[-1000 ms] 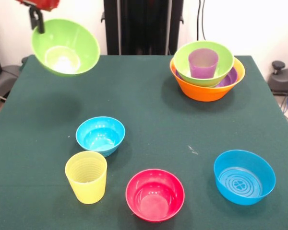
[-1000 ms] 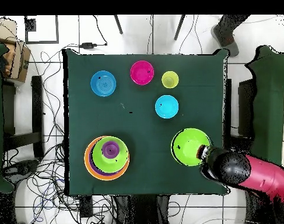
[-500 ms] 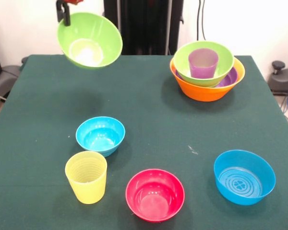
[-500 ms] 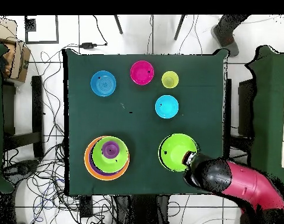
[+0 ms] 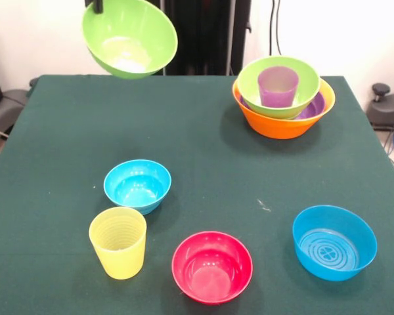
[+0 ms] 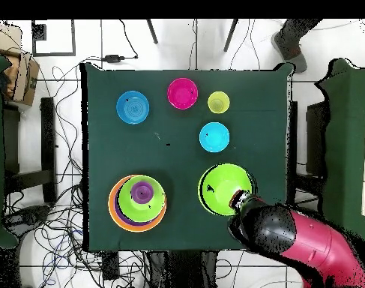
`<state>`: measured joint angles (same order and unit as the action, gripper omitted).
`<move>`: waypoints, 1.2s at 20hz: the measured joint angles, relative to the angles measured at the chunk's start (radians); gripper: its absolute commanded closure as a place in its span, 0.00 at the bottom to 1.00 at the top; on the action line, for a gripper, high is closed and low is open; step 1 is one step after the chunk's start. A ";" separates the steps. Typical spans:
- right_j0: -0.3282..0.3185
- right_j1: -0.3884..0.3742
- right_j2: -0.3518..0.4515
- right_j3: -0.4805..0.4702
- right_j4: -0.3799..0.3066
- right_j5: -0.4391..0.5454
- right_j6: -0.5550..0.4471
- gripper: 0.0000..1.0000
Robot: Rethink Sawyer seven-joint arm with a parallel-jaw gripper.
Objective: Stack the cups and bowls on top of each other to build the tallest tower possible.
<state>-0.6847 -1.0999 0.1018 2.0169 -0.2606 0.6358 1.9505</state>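
The claw [image 5: 97,6] is clamped on the rim of a lime bowl [image 5: 130,37], held in the air at 11 o'clock over the table [image 5: 203,164], its mouth tilted toward me. The tower [image 5: 284,98] sits at 1 o'clock: orange bowl, purple, lime, purple cup upright on top. Green cloth covers the table; cables trail across the white tiled floor [image 6: 58,247]

Pincer [image 6: 235,200] holds a lime bowl [image 6: 224,187] beside the tower [image 6: 138,202].
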 measured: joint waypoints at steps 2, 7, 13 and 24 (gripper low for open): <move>0.018 -0.010 -0.011 0.000 0.012 0.000 0.002 1.00; 0.108 -0.019 -0.064 0.002 0.035 0.000 0.043 1.00; 0.233 -0.019 -0.126 0.010 0.067 0.000 0.158 1.00; 0.387 -0.019 -0.198 0.011 0.093 0.000 0.317 1.00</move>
<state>-0.2975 -1.1191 -0.0963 2.0281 -0.1674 0.6356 2.2676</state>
